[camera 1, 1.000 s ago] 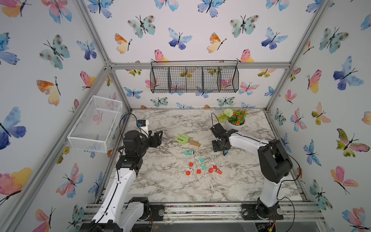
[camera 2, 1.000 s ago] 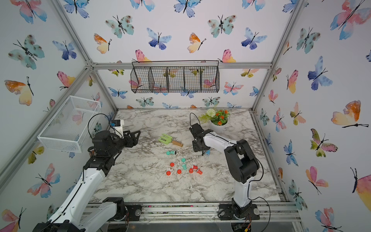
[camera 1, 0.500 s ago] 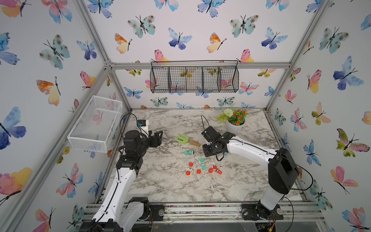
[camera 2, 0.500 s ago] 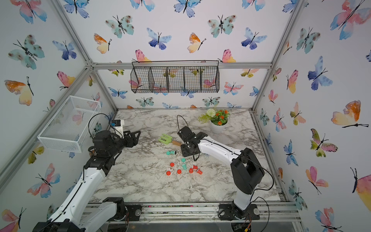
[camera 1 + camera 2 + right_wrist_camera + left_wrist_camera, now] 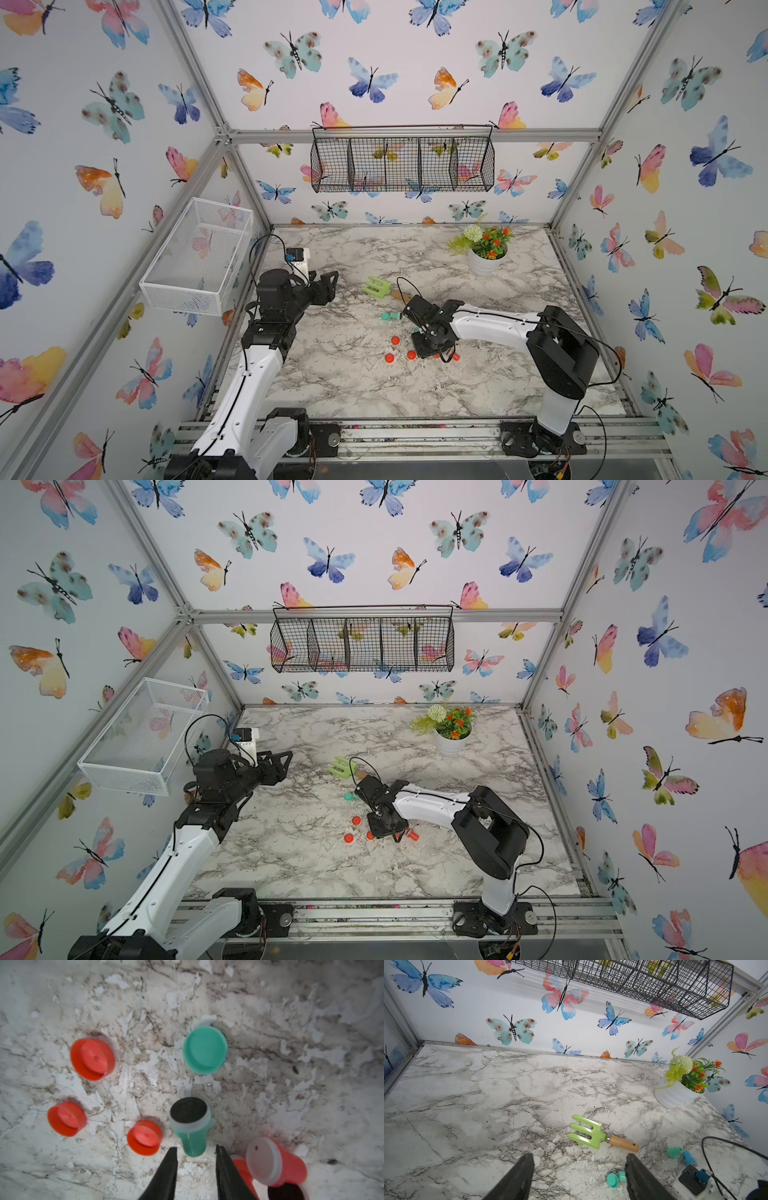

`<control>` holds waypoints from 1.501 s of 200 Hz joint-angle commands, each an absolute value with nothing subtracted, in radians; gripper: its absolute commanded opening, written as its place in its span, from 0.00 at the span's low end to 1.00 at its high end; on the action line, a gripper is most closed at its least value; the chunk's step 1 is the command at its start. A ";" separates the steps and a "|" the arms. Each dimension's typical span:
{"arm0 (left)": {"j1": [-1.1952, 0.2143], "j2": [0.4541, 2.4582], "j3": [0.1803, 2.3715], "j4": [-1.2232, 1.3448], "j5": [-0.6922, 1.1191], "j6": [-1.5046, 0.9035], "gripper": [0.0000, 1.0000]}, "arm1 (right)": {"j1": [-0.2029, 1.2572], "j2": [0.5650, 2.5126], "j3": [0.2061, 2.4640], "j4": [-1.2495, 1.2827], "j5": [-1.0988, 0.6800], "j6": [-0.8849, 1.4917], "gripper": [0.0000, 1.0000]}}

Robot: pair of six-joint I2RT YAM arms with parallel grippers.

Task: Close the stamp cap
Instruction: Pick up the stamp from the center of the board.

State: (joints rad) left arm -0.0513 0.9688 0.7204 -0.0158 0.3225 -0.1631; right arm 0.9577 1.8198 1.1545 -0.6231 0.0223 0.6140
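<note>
Teal stamp (image 5: 193, 1138) uncapped, black pad showing — right fingers (image 5: 169, 1169) narrowly apart astride it; left fingers (image 5: 517, 1178) wide, empty.

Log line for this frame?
right pincer: open, straddling uncapped green plastic stamp | left pincer: open, empty | green round cap: off

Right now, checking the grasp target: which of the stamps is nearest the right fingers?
The teal stamp: its narrow end sits between the fingers of the right gripper, while the red stamps sit off to one side, outside them.

White arm links (image 5: 490, 328); black joints (image 5: 559, 357); black left gripper (image 5: 579, 1155).
</note>
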 commanded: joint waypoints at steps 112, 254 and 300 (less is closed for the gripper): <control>-0.044 0.973 0.712 -0.016 0.344 -0.169 0.71 | 0.966 1.874 1.122 -0.548 0.057 0.620 0.23; -0.054 1.003 0.822 -0.142 0.451 -0.460 0.67 | 0.966 1.571 1.038 -0.318 0.049 0.329 0.13; -0.235 1.004 0.932 -0.266 0.493 -0.482 0.66 | 0.966 1.391 0.902 -0.002 -0.041 0.171 0.10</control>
